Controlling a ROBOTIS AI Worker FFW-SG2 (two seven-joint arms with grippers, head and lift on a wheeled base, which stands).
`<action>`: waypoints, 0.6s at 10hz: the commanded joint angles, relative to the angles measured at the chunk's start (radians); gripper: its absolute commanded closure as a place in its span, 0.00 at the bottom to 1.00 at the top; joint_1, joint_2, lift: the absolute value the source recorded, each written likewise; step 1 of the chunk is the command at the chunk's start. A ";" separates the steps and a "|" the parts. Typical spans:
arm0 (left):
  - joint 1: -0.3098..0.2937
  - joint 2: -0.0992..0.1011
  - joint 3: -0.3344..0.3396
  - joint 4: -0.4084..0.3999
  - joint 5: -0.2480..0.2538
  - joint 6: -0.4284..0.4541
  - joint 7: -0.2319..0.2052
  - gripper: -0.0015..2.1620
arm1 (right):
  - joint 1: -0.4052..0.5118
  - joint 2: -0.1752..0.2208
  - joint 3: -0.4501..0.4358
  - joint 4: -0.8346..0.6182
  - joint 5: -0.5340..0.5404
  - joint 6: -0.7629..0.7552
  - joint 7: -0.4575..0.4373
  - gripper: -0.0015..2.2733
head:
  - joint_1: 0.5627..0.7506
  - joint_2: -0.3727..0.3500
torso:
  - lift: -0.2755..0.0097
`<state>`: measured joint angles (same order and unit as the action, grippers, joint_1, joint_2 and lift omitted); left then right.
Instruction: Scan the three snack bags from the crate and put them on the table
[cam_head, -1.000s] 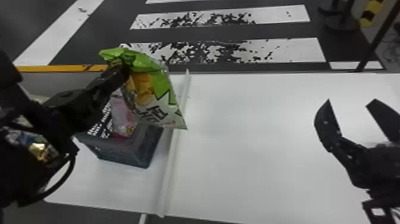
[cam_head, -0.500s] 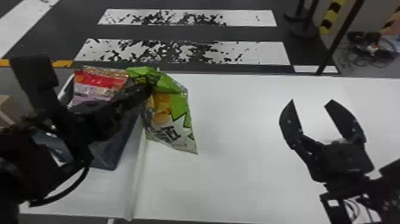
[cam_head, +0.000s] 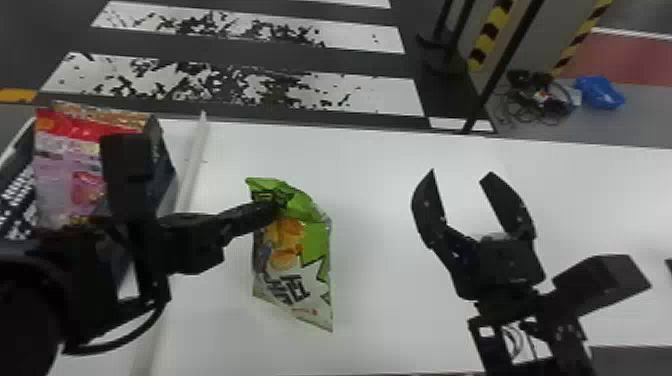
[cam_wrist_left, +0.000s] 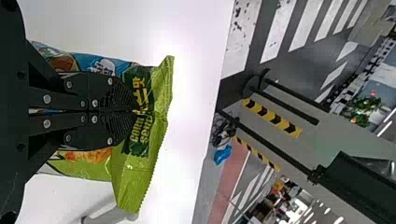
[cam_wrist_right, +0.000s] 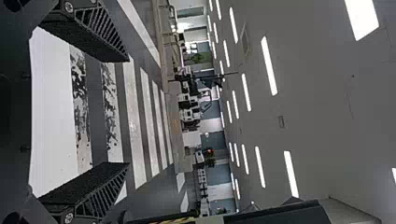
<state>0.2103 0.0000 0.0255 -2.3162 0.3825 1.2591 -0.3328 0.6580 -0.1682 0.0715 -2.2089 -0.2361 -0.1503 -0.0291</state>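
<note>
In the head view my left gripper (cam_head: 272, 209) is shut on the top edge of a green snack bag (cam_head: 315, 250), which hangs over the white table (cam_head: 380, 200). The left wrist view has the left gripper (cam_wrist_left: 135, 112) with both fingers together on the green bag (cam_wrist_left: 161, 98) near its crimped end. My right gripper (cam_head: 457, 175) stands open above the table's right part; in the right wrist view that gripper (cam_wrist_right: 128, 112) has nothing between its fingers. A red and pink bag (cam_head: 65, 175) and a brown-topped bag (cam_head: 105, 115) are in the crate (cam_head: 15, 200) at the left, partly behind the left arm.
A raised white strip (cam_head: 192, 160) runs along the table between the crate and the green bag. Past the table's far edge are a black pole (cam_head: 500, 75), black-and-yellow posts, cables (cam_head: 540, 100) and a blue item (cam_head: 600, 92) on the floor.
The left gripper has carried the green bag rightward from above the crate, past the strip, toward the right gripper. The head view has also shifted to the right. The right gripper stays open.
</note>
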 joint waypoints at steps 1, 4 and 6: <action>-0.008 -0.003 -0.038 0.035 0.003 0.001 -0.012 0.99 | 0.000 0.003 0.001 0.002 0.000 -0.004 0.000 0.04 | 0.70 0.27 | 0.64; -0.055 -0.003 -0.079 0.144 0.003 0.001 -0.063 0.99 | 0.008 0.001 -0.001 0.000 0.000 -0.016 0.000 0.04 | 0.70 0.20 | 0.64; -0.112 -0.003 -0.085 0.271 0.022 -0.002 -0.129 0.99 | 0.020 0.001 -0.018 0.000 -0.011 -0.044 0.000 0.04 | 0.70 0.16 | 0.64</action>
<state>0.1170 0.0000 -0.0587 -2.0892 0.3948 1.2581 -0.4546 0.6748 -0.1672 0.0584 -2.2089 -0.2452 -0.1863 -0.0291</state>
